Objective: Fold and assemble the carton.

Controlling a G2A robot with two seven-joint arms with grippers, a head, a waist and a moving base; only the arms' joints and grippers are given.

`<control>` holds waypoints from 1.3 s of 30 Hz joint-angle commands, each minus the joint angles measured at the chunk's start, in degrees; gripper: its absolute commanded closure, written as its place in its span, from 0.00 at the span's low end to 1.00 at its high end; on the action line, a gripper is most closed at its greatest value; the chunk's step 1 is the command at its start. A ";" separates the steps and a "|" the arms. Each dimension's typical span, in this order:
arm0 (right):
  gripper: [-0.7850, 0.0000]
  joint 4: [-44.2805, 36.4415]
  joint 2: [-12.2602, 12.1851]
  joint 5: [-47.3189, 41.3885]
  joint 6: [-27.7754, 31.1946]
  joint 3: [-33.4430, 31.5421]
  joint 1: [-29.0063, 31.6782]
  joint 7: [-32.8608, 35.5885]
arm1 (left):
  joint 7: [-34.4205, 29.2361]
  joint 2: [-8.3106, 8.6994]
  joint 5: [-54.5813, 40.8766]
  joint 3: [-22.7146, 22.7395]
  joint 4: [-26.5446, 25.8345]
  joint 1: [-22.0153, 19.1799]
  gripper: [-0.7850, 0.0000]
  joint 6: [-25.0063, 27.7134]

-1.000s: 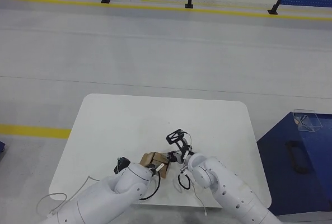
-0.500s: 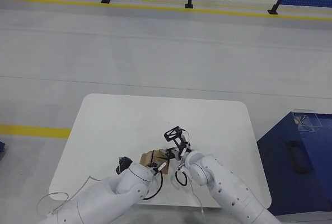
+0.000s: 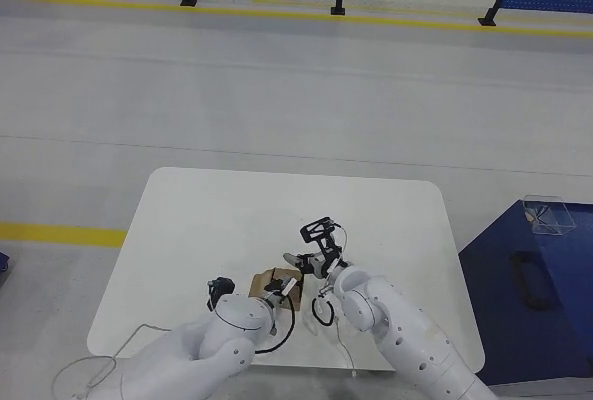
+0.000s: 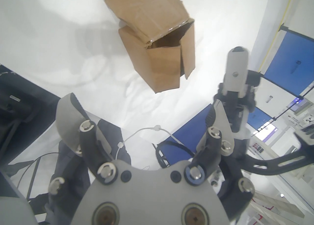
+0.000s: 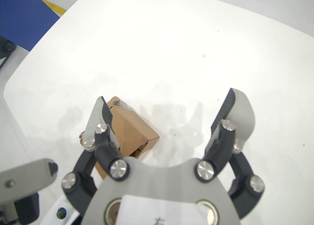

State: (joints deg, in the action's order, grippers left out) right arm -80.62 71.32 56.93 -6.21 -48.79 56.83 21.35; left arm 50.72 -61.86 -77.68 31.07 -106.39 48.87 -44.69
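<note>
A small brown carton (image 4: pixel 157 46) lies on its side on the white table (image 3: pixel 226 210), near the front edge. One end gapes, with its flaps partly folded in and a long flap spread on the table behind it. My left gripper (image 4: pixel 144 113) hovers open a short way from that end, holding nothing. My right gripper (image 5: pixel 169 108) is open too, just beside the carton (image 5: pixel 132 127), with one finger (image 5: pixel 103 113) in front of it. In the top view the carton (image 3: pixel 268 276) sits between both wrists.
A blue unit (image 3: pixel 546 290) stands off the table's right side with a clear box (image 3: pixel 548 214) on it. Black cable loops (image 3: pixel 324 310) hang by the right wrist near the front edge. The far half of the table is bare.
The right wrist has swung slightly right and back from the carton. The left arm has drawn back a little, covering no more of the carton in the top view.
</note>
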 commanded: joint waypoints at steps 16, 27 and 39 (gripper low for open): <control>0.00 -2.56 -0.12 14.23 -4.76 0.97 3.86 -6.80 | -6.41 2.20 19.88 5.10 -1.83 14.16 0.00 28.74; 0.00 -2.61 0.30 18.81 -5.15 0.75 8.32 -12.26 | -12.87 -0.35 17.65 7.59 8.03 21.78 0.00 52.68; 0.00 2.00 2.49 21.59 -6.05 3.43 6.24 -9.32 | -16.59 -5.57 17.01 6.25 21.93 17.72 0.00 60.16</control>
State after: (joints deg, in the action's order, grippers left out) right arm -78.95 73.67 78.34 -12.22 -45.53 63.19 11.88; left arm 34.12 -67.10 -61.01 37.40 -85.50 67.03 15.75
